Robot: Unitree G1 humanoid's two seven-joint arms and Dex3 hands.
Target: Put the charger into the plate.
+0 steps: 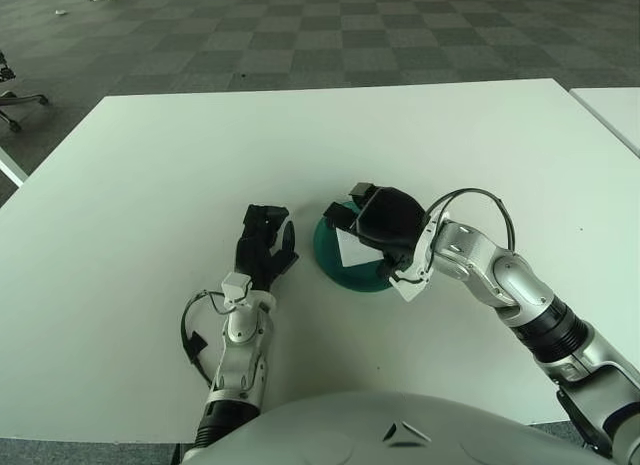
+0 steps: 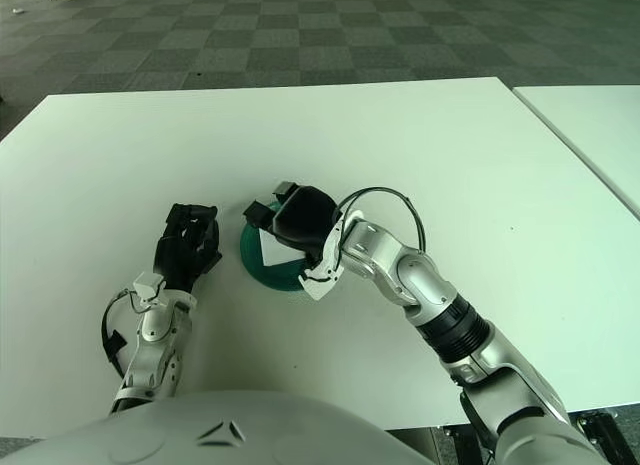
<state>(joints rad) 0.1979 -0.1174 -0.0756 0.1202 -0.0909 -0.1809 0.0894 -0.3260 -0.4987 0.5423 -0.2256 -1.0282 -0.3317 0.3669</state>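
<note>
While the white charger (image 1: 352, 249) lies in the green plate (image 1: 335, 260), the right robot hand (image 1: 383, 217) grips it — fingers closed around it.

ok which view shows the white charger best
The left eye view: the white charger shows as a pale patch on the green plate beneath the right robot hand. The right eye view shows a smaller sliver, more hidden by that hand.

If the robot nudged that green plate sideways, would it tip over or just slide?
Probably slide: the plate looks low, round and flat on the smooth white table. It likely won't roll. The right hand over it and the white charger inside may steady it.
</note>
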